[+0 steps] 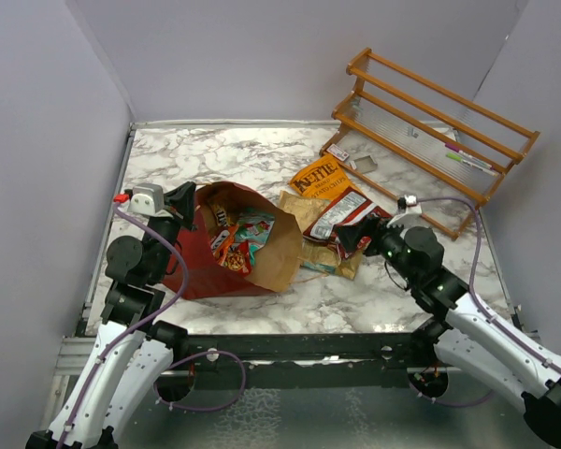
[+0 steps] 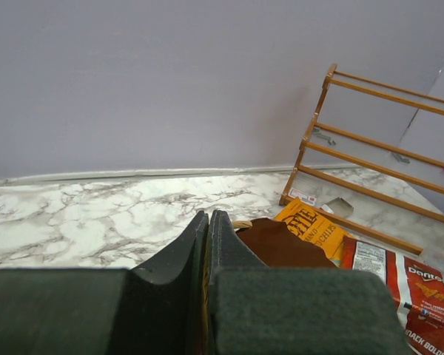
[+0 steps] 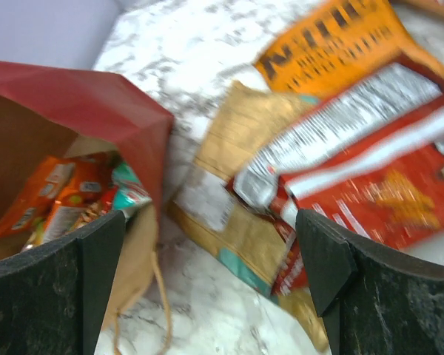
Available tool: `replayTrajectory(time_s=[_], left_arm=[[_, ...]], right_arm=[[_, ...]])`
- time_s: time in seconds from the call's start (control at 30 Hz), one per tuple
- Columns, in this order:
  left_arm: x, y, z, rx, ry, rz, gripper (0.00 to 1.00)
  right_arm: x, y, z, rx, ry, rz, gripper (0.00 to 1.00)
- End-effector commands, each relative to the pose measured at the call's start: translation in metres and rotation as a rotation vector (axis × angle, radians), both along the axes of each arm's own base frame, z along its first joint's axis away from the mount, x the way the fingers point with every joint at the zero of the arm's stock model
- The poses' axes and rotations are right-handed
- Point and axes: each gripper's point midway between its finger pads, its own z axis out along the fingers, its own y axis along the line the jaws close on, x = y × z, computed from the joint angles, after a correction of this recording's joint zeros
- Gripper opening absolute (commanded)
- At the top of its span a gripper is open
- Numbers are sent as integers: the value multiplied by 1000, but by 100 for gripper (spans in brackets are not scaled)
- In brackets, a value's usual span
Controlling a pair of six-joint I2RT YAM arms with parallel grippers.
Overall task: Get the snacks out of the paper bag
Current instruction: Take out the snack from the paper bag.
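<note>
The paper bag (image 1: pixel 201 267) lies on its side, dark red outside, mouth open to the right. Inside it are orange, red and teal candy packs (image 1: pixel 238 238), also seen in the right wrist view (image 3: pixel 63 196). My left gripper (image 1: pixel 184 201) is shut on the bag's upper rim; a thin brown edge shows between its fingers (image 2: pixel 226 259). An orange Kettle bag (image 1: pixel 318 175), a red chip bag (image 1: pixel 338 213) and a tan bag (image 1: pixel 299 208) lie on the table right of the bag. My right gripper (image 1: pixel 352 234) is open and empty just above them, its fingers (image 3: pixel 322 266) wide apart.
A wooden slatted rack (image 1: pixel 430 117) stands at the back right, with a small flat grey piece (image 1: pixel 365 164) in front of it. Grey walls close in the marble table (image 1: pixel 243 154) on the left, back and right. The bag's string handle (image 3: pixel 161 296) trails on the table.
</note>
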Motion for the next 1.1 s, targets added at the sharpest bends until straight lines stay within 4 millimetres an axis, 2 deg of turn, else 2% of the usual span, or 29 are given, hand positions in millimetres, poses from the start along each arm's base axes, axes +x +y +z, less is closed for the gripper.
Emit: replayTrajectory(time_s=[0.0,0.1,0.23,0.33,0.47,0.6,0.77,0.9,1.0,1.07], left_arm=[[-1,-2,5,-13,-21,-11,0],[-1,-1,4,-13,-20,-11,0],[-3,0,5,-14,-22,-4,0],[-2,-1,5,-14,-22,-8,0],[-1,-1,4,-14,-18,-8,0],[-1,-1,3,-11,-13,-9,0],[-4,-6,-4,-38,20,-40,0],[-19,-10,-7,-53,73,-85,0],[-34,-15,-9,-44,117,-135,0],[-41,-20,-14,-46,160,-173,0]], right_arm=[[7,47,75,-25,-227,257,99],[-1,83,85,0,-214,457,99],[-25,124,94,98,-183,717,99],[-43,151,97,121,-171,794,99],[-63,182,87,110,-116,816,99],[-77,197,71,140,-64,854,99],[-72,191,49,47,-31,826,99],[-74,191,40,-10,-47,849,99],[-83,207,33,-18,-45,895,100],[-87,221,23,-19,-19,885,96]])
